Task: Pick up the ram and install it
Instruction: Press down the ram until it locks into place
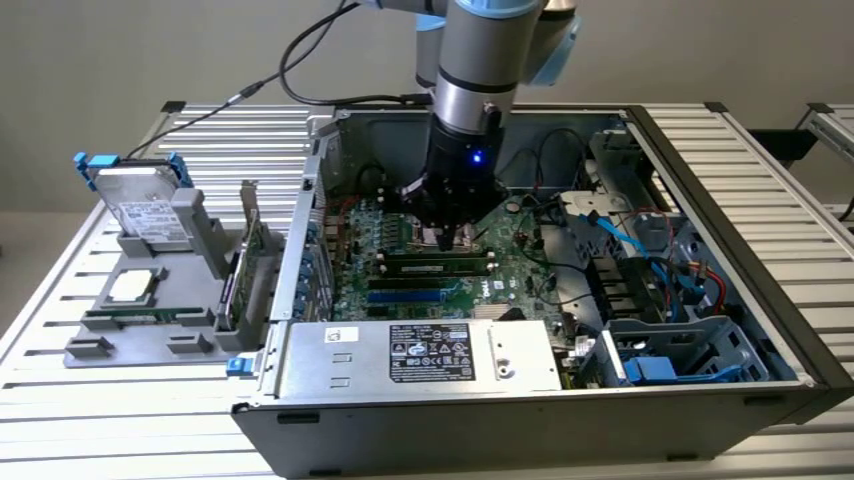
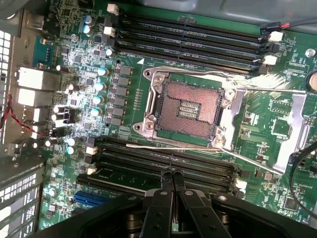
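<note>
The gripper point(image 2: 172, 174) hung low inside the open computer case point(image 1: 747, 190), its fingers pressed together and empty — tips just above the memory slots point(image 2: 163, 161) beside the bare CPU socket point(image 2: 187, 110). The ram point(image 1: 430, 267) sat in a motherboard slot directly below the gripper — green stick, dark chips.

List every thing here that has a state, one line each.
tool: shut, empty, tips down over the memory slots.
ram: lying in a slot on the motherboard, below the tool.
CPU socket: open, no processor in it.
computer case: side panel off, lying flat.
</note>
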`<move>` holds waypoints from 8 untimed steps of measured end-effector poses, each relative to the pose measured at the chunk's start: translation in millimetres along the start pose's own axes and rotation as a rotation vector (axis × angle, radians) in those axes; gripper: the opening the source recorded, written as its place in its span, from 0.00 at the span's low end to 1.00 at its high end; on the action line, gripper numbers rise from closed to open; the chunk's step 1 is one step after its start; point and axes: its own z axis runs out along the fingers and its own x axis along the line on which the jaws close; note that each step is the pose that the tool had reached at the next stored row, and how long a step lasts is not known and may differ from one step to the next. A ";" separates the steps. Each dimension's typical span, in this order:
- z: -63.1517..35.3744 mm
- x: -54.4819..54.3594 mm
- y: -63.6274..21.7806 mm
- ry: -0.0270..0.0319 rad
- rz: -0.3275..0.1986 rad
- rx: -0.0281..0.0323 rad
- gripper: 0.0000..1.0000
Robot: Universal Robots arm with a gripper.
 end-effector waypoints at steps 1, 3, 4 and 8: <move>0.1 1.1 0.2 0.0002 0.002 0.0000 0.10; 0.4 5.1 0.8 0.0003 0.004 0.0002 0.10; 0.6 7.0 1.1 0.0003 0.004 0.0004 0.10; 0.0 11.0 1.4 0.0010 0.011 0.0036 0.10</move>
